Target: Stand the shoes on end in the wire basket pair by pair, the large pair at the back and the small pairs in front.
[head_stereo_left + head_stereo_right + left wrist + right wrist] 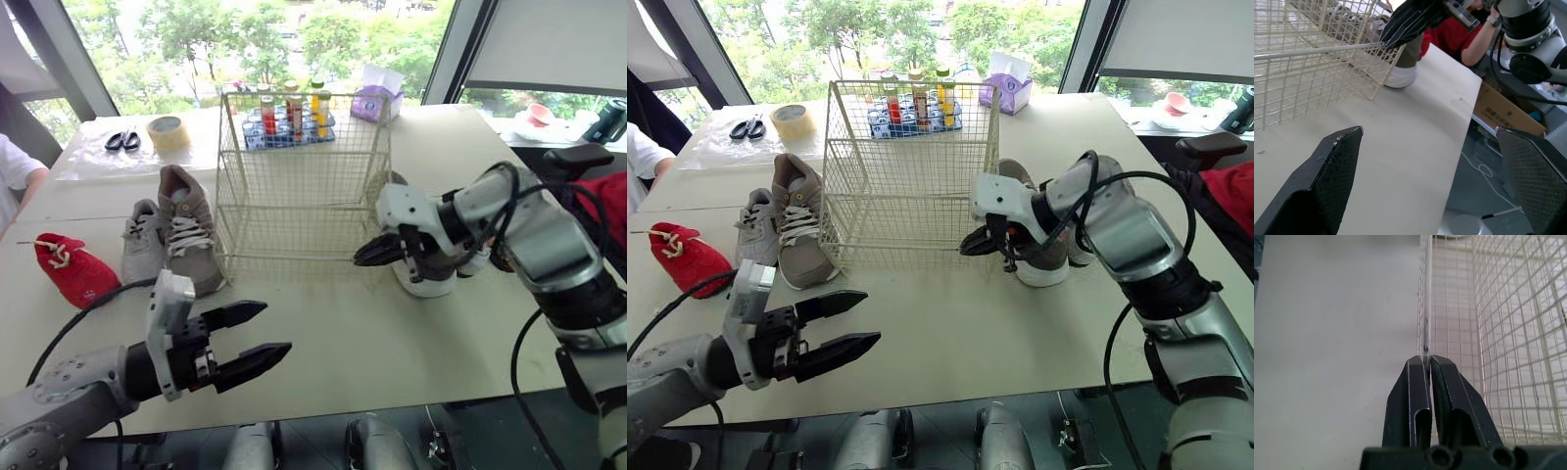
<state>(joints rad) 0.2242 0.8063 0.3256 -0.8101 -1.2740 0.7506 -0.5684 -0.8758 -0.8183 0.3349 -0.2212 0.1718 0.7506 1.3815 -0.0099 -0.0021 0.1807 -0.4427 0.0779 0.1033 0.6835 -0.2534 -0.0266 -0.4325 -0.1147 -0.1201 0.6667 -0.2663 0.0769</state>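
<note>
The cream wire basket [294, 186] stands mid-table. My right gripper [362, 257] is shut on the basket's front right rim wire [1426, 308]. Behind that gripper a taupe shoe [1043, 257] with a white sole lies on the table, beside the basket's right side. Left of the basket lie a large taupe shoe [186, 230], a smaller grey shoe [144, 240] and a small red shoe [73, 271]. My left gripper [257, 338] hovers open over the bare table near the front edge, with nothing between its fingers [1327, 181].
Behind the basket are a blue rack of bottles [289, 117], a purple tissue pack [377, 98], a tape roll [168, 130] and scissors [122, 140]. A person's white sleeve [15, 166] shows at the far left, someone in red [602, 201] at the right.
</note>
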